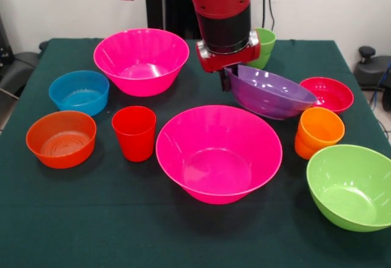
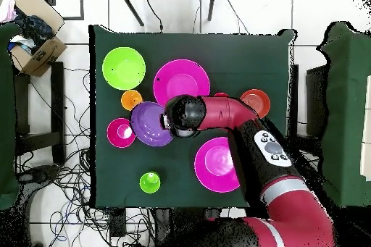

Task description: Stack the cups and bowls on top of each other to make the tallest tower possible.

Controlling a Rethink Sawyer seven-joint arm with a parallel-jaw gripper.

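Observation:
My gripper (image 1: 227, 79) is shut on the near rim of the purple bowl (image 1: 269, 92), which hangs tilted just above the table; in the overhead view the purple bowl (image 2: 148, 124) lies left of my wrist. A large hot-pink bowl (image 1: 219, 152) sits just in front of it, and a second hot-pink bowl (image 1: 142, 60) sits at the back left. The red cup (image 1: 134, 132), orange cup (image 1: 317, 132) stack and lime green cup (image 1: 264, 47) stand apart. The blue bowl (image 1: 79, 91), orange-red bowl (image 1: 61, 138), crimson bowl (image 1: 328, 94) and lime green bowl (image 1: 351, 185) sit singly. The two orange cups are stacked.
Everything stands on a dark green table (image 1: 183, 231). A cardboard box (image 2: 36, 45) sits on the floor off one corner, with cables around the table. My arm (image 2: 239, 114) covers the blue bowl and part of the red cup from overhead.

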